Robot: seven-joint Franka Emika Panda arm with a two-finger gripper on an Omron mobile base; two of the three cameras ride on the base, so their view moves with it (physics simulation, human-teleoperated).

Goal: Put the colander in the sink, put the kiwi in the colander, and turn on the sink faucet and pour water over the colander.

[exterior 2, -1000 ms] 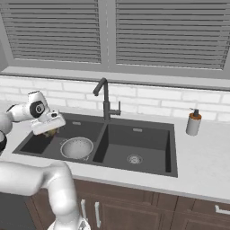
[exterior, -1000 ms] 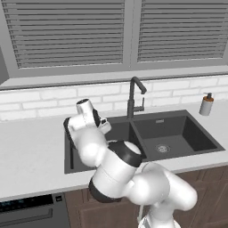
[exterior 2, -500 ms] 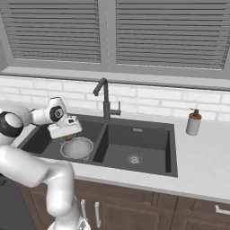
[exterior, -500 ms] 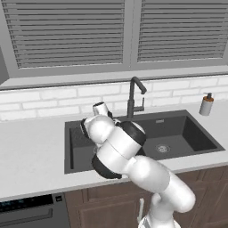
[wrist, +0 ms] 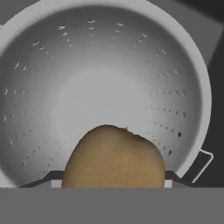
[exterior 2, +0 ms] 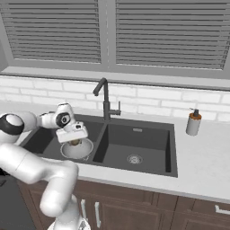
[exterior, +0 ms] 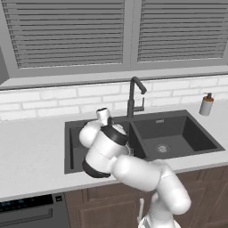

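Note:
My gripper (exterior 2: 74,140) is shut on the kiwi (exterior 2: 75,143), a small brown fuzzy fruit, and hangs just above the colander (exterior 2: 80,152). The silvery perforated colander sits upright in the left basin of the dark grey sink (exterior 2: 139,137). In the hand view the kiwi (wrist: 113,159) sits between my fingertips (wrist: 171,176) with the colander's bowl (wrist: 100,78) right beneath it. The dark gooseneck sink faucet (exterior 2: 105,96) stands behind the divider between the basins, no water visible. From the left base view my arm covers most of the left basin; the faucet (exterior: 132,95) rises behind it.
A soap dispenser bottle (exterior 2: 193,122) stands on the counter right of the sink, also seen at the far right as the bottle (exterior: 206,104). The right basin (exterior: 171,133) has a steel drain. White brick backsplash and shuttered windows close the back.
The arm has swung rightward from the sink's left edge to over the colander, carrying the kiwi. The grip on the kiwi has stayed the same.

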